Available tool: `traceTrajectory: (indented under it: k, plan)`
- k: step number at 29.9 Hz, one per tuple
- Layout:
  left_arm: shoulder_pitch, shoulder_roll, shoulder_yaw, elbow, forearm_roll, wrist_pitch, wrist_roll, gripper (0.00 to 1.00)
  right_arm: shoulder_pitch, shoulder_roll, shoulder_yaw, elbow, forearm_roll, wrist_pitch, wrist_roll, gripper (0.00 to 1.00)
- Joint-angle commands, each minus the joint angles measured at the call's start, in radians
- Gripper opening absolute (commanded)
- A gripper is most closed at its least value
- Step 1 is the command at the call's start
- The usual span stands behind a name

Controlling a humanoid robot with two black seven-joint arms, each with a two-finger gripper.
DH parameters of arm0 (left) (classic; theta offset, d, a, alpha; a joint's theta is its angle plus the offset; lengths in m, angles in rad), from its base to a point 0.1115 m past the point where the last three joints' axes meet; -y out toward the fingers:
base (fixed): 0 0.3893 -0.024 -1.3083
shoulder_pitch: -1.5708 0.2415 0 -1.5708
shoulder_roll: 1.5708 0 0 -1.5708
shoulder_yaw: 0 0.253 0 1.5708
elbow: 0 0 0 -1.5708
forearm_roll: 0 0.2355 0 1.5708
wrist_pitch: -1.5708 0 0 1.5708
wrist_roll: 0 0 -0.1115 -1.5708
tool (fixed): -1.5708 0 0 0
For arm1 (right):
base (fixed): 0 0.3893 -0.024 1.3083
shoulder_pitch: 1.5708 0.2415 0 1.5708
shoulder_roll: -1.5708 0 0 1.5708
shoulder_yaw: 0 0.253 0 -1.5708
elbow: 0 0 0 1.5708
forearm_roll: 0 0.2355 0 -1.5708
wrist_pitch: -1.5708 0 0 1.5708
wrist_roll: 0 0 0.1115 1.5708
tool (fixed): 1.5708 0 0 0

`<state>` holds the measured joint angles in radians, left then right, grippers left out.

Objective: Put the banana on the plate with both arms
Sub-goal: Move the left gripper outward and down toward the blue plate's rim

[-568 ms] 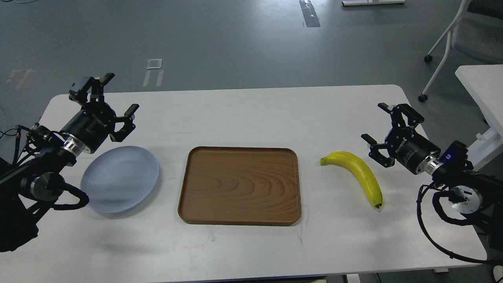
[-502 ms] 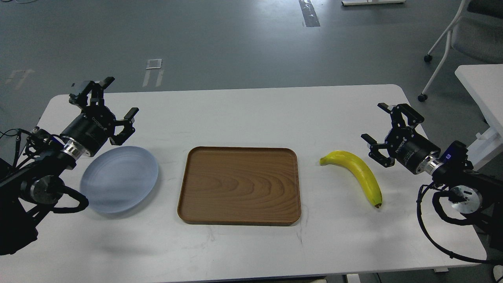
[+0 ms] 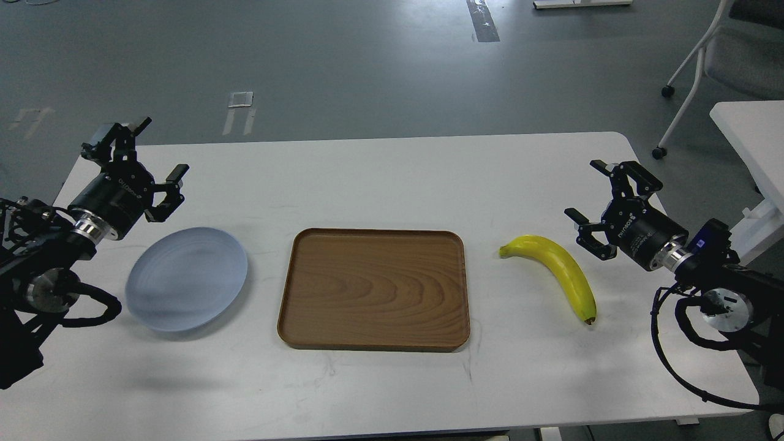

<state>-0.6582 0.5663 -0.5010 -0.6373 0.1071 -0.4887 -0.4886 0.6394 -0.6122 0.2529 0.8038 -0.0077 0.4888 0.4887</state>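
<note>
on the white table (image 3: 380, 177) before the humanoid robot, the banana (image 3: 563, 269) lies at three o'clock, bare on the tabletop, while the pale blue-grey plate (image 3: 187, 278) sits at nine o'clock, well apart from it. between them lies a brown wood-grain tray (image 3: 373, 288), squarely across the route from fruit to plate. the right gripper (image 3: 597, 205) hovers just beside the banana with fingers spread and holding nothing; the left gripper (image 3: 147, 156), likewise spread and empty, hangs near the plate's far edge. the likely hazards: a smooth, curved banana rolling or slipping from a pinch taken off its middle, a carry too low catching the tray's raised rim, and a fumbled handover above the tray. a wheeled chair (image 3: 704, 55) stands at one o'clock, clear of the work.
</note>
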Motion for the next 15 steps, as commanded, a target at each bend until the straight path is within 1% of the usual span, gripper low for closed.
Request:
traceTrajectory:
  k: [1, 3, 5, 7, 8, 9, 12, 14, 15]
  plan:
    - [-0.003, 0.015, -0.007, 0.001, 0.012, 0.000, 0.000, 1.00, -0.001, 0.000, 0.002, -0.006, 0.000, 0.000, 0.000, 1.00]
    - [-0.006, 0.024, 0.001, -0.002, 0.020, 0.000, 0.000, 1.00, -0.001, 0.000, 0.002, -0.006, 0.000, 0.000, 0.000, 1.00]
    - [-0.011, 0.056, 0.007, -0.042, 0.077, 0.000, 0.000, 1.00, -0.001, 0.002, 0.002, -0.006, 0.000, 0.000, 0.000, 1.00]
    - [-0.033, 0.145, 0.001, -0.147, 0.240, 0.000, 0.000, 1.00, -0.001, 0.002, 0.002, -0.006, 0.000, 0.000, 0.000, 1.00]
    - [-0.041, 0.164, 0.001, -0.178, 0.288, 0.000, 0.000, 1.00, -0.001, 0.002, 0.002, -0.006, 0.000, 0.000, 0.000, 1.00]
    - [-0.055, 0.199, -0.008, -0.241, 0.372, 0.000, 0.000, 1.00, -0.001, 0.002, 0.002, -0.006, 0.000, 0.000, 0.000, 1.00]
    - [-0.081, 0.262, -0.008, -0.345, 0.521, 0.000, 0.000, 1.00, -0.001, 0.002, 0.002, -0.005, 0.000, 0.000, 0.000, 1.00]
    - [-0.103, 0.282, -0.007, -0.396, 0.685, 0.000, 0.000, 1.00, 0.000, 0.002, 0.002, -0.005, 0.000, 0.000, 0.000, 1.00]
    - [-0.106, 0.288, -0.005, -0.428, 0.826, 0.000, 0.000, 1.00, 0.000, 0.002, 0.002, -0.005, -0.001, 0.000, 0.000, 1.00]
